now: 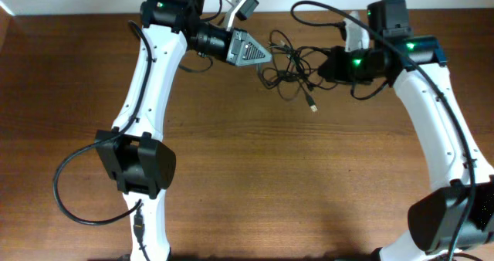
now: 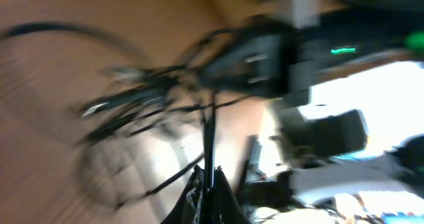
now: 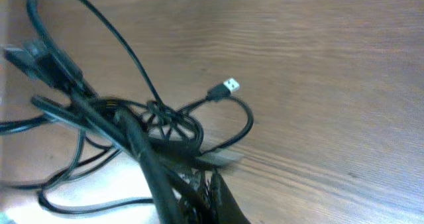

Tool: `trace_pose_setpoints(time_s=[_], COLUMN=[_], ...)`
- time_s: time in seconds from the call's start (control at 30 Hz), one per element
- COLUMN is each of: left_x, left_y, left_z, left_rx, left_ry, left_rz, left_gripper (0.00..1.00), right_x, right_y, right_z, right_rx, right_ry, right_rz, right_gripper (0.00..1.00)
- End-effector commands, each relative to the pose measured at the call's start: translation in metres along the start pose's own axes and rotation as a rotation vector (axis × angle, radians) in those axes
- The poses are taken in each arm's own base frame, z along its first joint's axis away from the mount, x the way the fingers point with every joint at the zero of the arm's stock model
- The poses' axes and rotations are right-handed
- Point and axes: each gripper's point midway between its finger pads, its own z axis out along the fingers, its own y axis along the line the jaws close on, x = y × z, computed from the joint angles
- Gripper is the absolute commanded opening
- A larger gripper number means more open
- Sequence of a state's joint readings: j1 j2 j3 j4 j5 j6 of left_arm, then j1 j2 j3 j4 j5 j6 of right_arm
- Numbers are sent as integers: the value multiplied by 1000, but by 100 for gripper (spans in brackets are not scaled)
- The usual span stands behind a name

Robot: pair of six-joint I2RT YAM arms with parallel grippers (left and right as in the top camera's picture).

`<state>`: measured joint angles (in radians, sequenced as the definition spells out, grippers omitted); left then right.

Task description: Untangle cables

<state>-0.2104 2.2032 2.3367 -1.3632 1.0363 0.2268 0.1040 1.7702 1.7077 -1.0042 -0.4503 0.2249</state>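
Note:
The cables (image 1: 289,64) are a knotted clump of thin black wires at the back middle of the wooden table, between my two grippers. One USB plug end (image 1: 312,105) trails toward the front. My left gripper (image 1: 261,55) is at the clump's left side. In the blurred left wrist view its jaws (image 2: 209,192) are shut on a thin black strand (image 2: 209,138) that runs straight up. My right gripper (image 1: 323,66) is at the clump's right side. Its jaws (image 3: 213,187) are shut on strands of the clump (image 3: 142,134), with the USB plug (image 3: 227,87) lying beyond.
The wooden table (image 1: 262,176) stretches toward the front. Thicker black arm cables loop at the left arm (image 1: 65,191) and over the right arm (image 1: 332,14). The table's back edge lies just behind the clump. The right arm's gripper body (image 2: 265,58) shows in the left wrist view.

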Motion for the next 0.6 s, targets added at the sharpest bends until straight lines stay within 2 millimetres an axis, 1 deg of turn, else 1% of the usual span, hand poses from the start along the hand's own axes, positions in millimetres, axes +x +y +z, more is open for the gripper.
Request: trace_pose_setpoints(time_s=[0.0,0.03,0.07,0.1,0.17,0.23,0.27,0.37,0.4,0.5,0.53,0.57], left_x=[12,15,17,18,20,25,29,47,52,65,69,73], left_y=[89,104,111,117,124,140,149,176,179,185,186,186], left_z=[-43,-55,-63,-70,-79,-98,-111,-168,-178,-201,-207,-211], left_rx=[-548,-641,-682,-715,-748,-876,-956,-1238,-1273,-1342,-1367,-1376], left_ry=[38,39,39,38,35,51,62,71,74,77,73,65], left_rz=[-146,-174,-182,-190,-200,-209,-214,-321,-340,-413,-439,-472], left_gripper=[0,0,0,0,0,0,0,0,0,0,0,0], right_x=[-6,-4,-2,1,6,9,11,19,22,32,35,36], right_y=[-39,-51,-64,-75,-88,-89,-91,-106,-111,-121,-122,-119], right_z=[-59,-69,-78,-84,-90,-90,-91,-95,-97,-100,-101,-99], right_rx=[152,171,188,203,217,222,235,313,346,413,424,407], right_ry=[-116,-123,-124,-120,-110,-96,-91,-70,-68,-53,-46,-35], right_rz=[89,123,161,196,229,214,214,249,285,366,376,377], right_gripper=[4,4,4,4,4,4,4,4,4,4,4,4])
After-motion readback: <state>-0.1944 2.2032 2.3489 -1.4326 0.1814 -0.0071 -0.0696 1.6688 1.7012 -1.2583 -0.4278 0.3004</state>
